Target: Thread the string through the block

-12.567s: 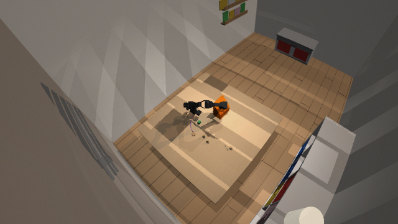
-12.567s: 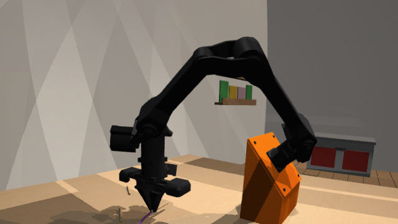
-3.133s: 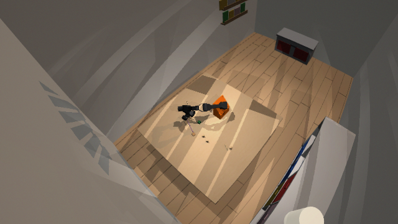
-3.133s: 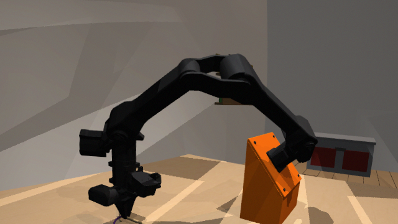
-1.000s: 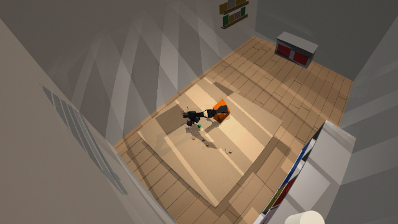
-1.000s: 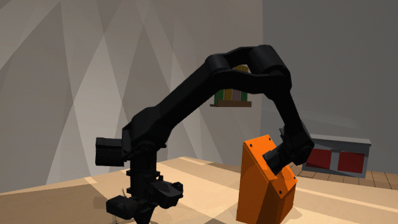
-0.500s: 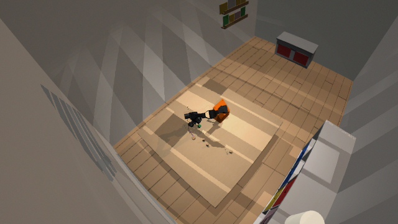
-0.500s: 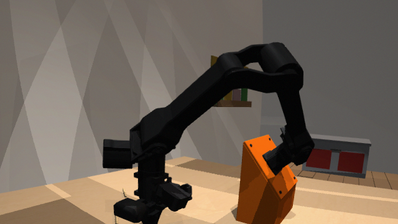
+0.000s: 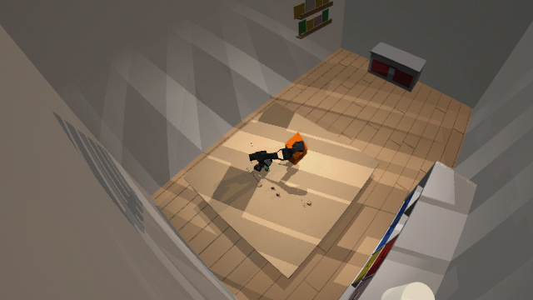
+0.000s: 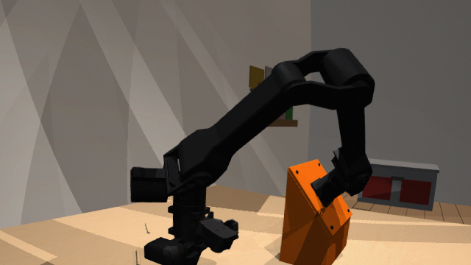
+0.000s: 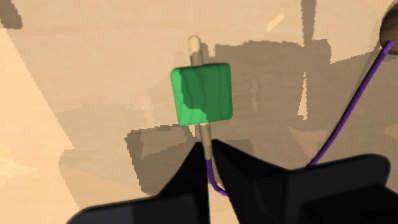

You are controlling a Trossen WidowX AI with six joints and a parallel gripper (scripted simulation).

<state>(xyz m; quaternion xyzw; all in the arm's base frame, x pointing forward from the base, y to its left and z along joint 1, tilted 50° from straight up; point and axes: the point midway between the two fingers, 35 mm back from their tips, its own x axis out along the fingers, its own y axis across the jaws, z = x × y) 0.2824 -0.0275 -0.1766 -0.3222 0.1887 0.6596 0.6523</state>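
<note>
The green block [image 11: 202,95] [image 9: 266,168] is threaded on the stick, just ahead of my fingertips in the wrist view. My gripper [image 11: 206,146] is shut on the stick [image 11: 194,45] near its string end. The stick shows on both sides of the block, in one line: its rounded tip beyond the far side, its rear part between the near side and my fingers. Its middle is hidden by the block. The purple string [image 11: 350,107] [image 9: 254,177] loops from the stick's rear end behind my right finger to the round wooden button [image 11: 392,30] [image 9: 259,185].
Loose sticks [image 10: 147,228] [image 9: 251,144] lie behind and beside the arm. Small dark objects [image 9: 273,188] [image 9: 278,194] lie past the button, with another small object [image 9: 309,203] farther off. The arm's orange base [image 9: 296,139] [image 10: 302,221] stands on the table.
</note>
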